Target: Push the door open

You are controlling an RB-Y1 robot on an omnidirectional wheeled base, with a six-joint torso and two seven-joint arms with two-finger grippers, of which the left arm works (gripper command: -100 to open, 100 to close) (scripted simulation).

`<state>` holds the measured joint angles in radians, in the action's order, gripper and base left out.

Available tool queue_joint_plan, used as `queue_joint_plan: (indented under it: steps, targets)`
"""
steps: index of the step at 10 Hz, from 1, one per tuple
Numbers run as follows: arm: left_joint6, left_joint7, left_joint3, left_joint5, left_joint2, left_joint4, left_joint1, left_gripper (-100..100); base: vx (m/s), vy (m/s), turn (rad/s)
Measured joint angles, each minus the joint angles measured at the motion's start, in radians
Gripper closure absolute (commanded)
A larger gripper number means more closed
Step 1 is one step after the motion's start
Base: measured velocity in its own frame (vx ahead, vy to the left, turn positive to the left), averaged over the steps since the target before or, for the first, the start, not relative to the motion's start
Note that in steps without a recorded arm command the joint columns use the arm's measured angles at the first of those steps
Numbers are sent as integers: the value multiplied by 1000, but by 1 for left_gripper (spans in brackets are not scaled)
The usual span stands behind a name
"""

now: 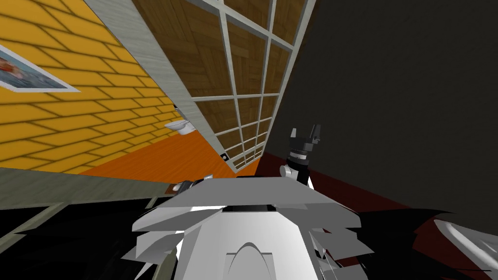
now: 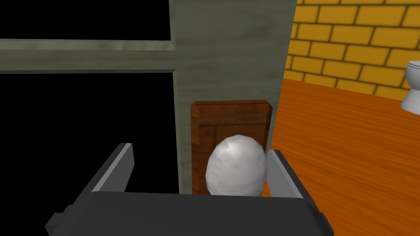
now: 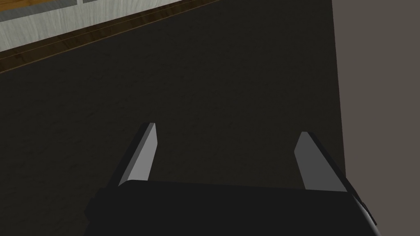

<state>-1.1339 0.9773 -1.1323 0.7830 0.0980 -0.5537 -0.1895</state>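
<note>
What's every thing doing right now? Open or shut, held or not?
Left end effector: open wide.
Right end effector: open, holding nothing, facing a dark wall.
Knob: inside the left end effector's gap, not squeezed.
Door: orange floor shows past its edge; how far open, cannot tell.
Toilet: standing upright.

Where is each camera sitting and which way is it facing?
Head: atop me, looking steeply down at floor, toilet and right gripper.
Left wrist: on the left hand, facing the knob on the door, between the left gripper's open fingers.
Right wrist: on the right hand, facing a dark wall; its open fingers show.
Head and left wrist share the toilet and floor.
</note>
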Motion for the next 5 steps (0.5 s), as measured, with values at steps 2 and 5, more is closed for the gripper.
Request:
queue_joint_plan:
  steps: [2, 5]
  targets:
    - [13, -12, -45, 2, -22, -48, 10, 100, -13, 53, -109]
    - [2, -18, -96, 2, -11, -33, -3, 100, -9, 36, -117]
